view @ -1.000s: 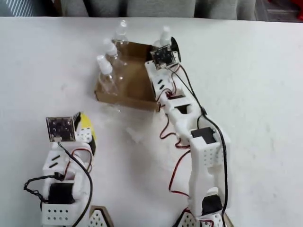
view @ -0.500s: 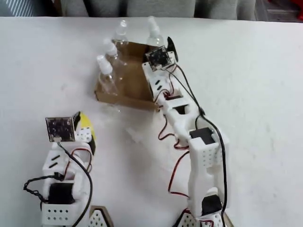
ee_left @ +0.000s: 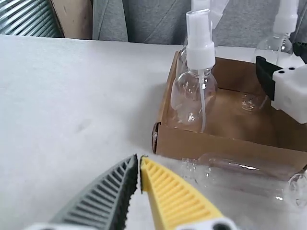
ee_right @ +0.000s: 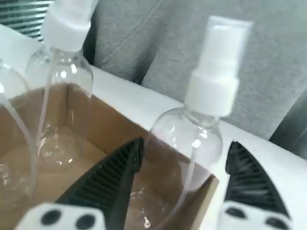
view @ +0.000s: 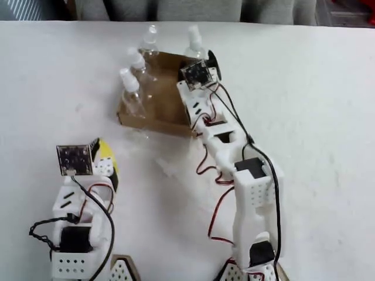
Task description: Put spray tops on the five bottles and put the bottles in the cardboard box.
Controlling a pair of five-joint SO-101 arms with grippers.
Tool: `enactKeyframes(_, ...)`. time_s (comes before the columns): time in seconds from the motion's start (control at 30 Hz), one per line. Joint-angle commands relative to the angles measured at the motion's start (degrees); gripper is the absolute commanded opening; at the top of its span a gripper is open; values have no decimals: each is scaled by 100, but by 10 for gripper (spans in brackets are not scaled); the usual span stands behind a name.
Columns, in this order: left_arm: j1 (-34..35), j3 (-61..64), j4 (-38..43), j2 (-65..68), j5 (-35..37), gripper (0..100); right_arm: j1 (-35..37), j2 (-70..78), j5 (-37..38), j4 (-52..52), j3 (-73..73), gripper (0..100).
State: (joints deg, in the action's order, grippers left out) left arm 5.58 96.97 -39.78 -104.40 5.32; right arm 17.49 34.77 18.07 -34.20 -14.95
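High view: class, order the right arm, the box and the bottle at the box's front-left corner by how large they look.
1. Right arm, stretching from the near edge to the box.
2. Box.
3. Bottle, smallest.
The arm stands nearer the camera, which may enlarge it.

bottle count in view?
5. Three bottles stand in the cardboard box along one side; a fourth bottle stands at its far corner, between the fingers of the open right tool; a fifth bottle lies on the table beside the box. No others visible.
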Motion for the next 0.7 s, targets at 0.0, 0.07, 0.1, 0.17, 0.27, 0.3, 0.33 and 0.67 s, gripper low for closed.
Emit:
enactKeyframes(0.0, 66, 0, 158, -40, -70, 23, 48, -374, 35, -13, 53, 241)
enactKeyframes(0.07, 66, 0, 158, -40, -70, 23, 48, -382, 26, -13, 44, 241)
enactKeyframes(0.1, 66, 0, 158, -40, -70, 23, 48, -382, 18, -13, 35, 241)
enactKeyframes(0.17, 66, 0, 158, -40, -70, 23, 48, -382, 9, -13, 35, 241)
enactKeyframes(0.27, 66, 0, 167, -40, -70, 23, 48, -382, 9, -13, 35, 241)
enactKeyframes(0.3, 66, 0, 167, -40, -70, 23, 48, -382, 9, -13, 35, 241)
enactKeyframes(0.33, 66, 0, 167, -40, -70, 23, 57, -382, 9, -13, 35, 241)
enactKeyframes(0.67, 66, 0, 167, -40, -70, 23, 145, -382, 9, -13, 18, 241)
